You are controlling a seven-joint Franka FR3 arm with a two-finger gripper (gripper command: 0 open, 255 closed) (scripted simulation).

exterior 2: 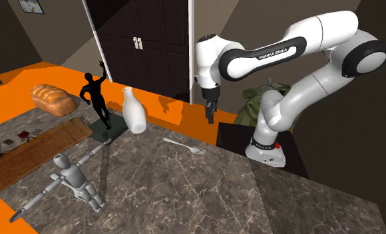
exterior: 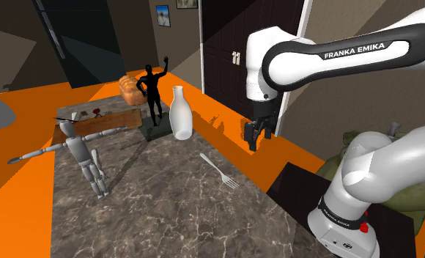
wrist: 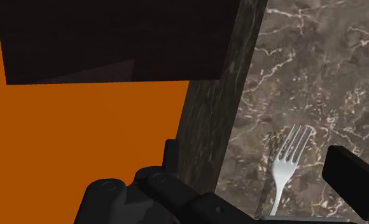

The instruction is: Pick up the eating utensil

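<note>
Fork (exterior: 220, 171): flat near bench (exterior: 167, 212) edge.
Around: white vase (exterior: 180, 113), wooden mannequin (exterior: 83, 154), well apart.
Tool (exterior: 253, 143): fingers apart, empty, by that edge.

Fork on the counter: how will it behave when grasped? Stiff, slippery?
The fork looks thin and shiny: probably rigid, light, perhaps slippery. It lies flat on the counter, so it is unlikely to roll, but its low handle may be hard to pinch.

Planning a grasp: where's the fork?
In the shoulder view the fork lies near the right edge of the table, between the white vase and the stand.
</note>
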